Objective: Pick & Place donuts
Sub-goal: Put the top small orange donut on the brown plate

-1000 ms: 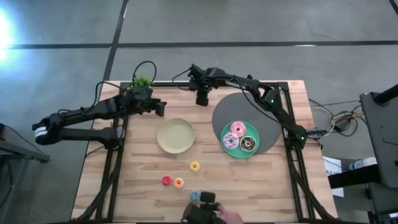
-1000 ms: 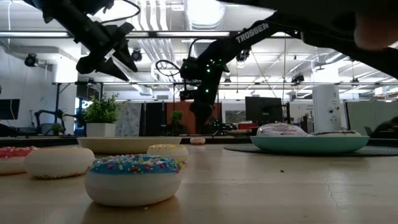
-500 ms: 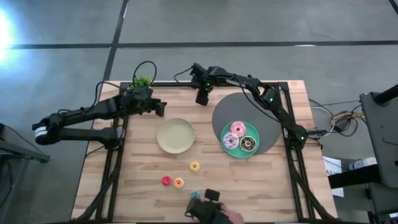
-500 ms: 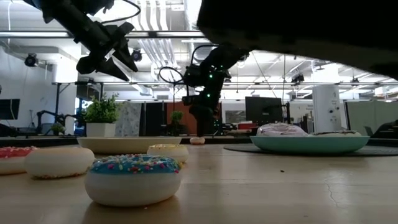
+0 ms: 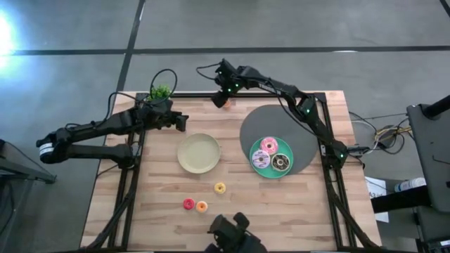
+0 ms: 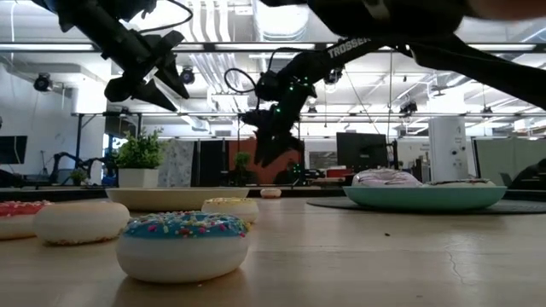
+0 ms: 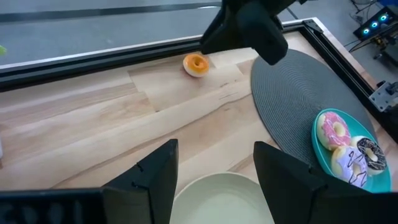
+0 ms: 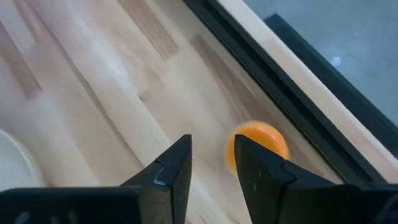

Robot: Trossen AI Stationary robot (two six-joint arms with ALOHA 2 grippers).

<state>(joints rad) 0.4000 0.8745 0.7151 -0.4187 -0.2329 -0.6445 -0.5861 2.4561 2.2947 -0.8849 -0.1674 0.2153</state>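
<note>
The right gripper [image 5: 226, 89] has lifted and swung toward the far edge, uncovering an orange mini donut [image 5: 219, 103] at the table's 12 o'clock; its fingers stand narrowly apart, empty. Nearest, a blue donut [image 6: 182, 246] sits at 6 o'clock, then red [image 5: 188, 204], orange [image 5: 202, 206] and yellow [image 5: 219, 187]. Three large donuts [image 5: 271, 154] fill the teal plate [image 5: 259, 171] at 3. The left gripper [image 5: 181, 123] hovers partly open at 10.

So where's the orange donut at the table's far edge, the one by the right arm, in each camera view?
High view: orange donut at the table's far edge, top centre.
Low view: small and far off, mid-picture.
Left wrist view: upper middle, beside the black edge rail.
Right wrist view: just past the fingers.
Shared landmark: the cream plate, nearer than the donut in the high, low and left wrist views.
</note>
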